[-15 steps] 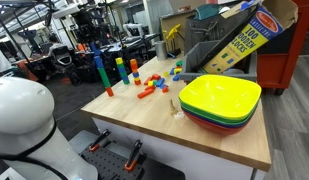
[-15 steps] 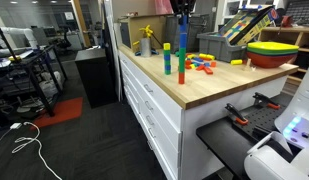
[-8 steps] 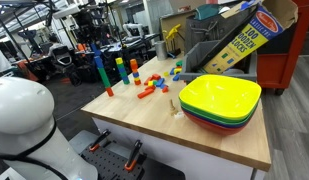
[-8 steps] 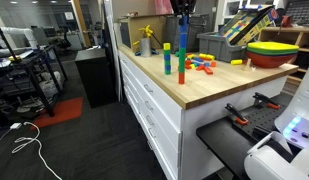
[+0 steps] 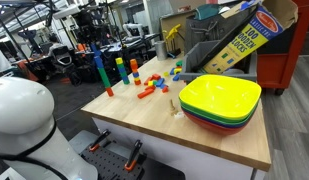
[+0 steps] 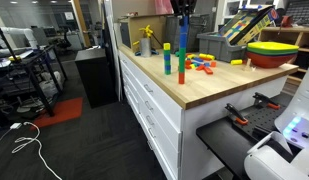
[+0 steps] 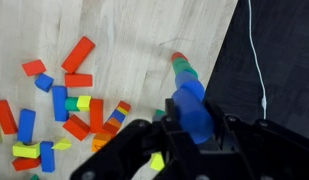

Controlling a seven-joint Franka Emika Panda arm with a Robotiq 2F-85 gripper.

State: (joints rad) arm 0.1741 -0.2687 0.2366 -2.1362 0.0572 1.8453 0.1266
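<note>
- In the wrist view the fingers (image 7: 164, 130) are clamped on a blue block (image 7: 189, 108). It is the top piece of a thin tower (image 7: 181, 66) of blue, green and red blocks at the worktop (image 7: 144, 40) edge.
- Loose blocks (image 7: 64, 100) in red, blue and yellow lie at nine o'clock of the tower.
- In an exterior view, stacked bowls (image 5: 220, 100), yellow on top, sit at three o'clock of the tower.
- Farthest, a box (image 5: 246, 38) reads "100 WOODEN BLOCKS".
</note>
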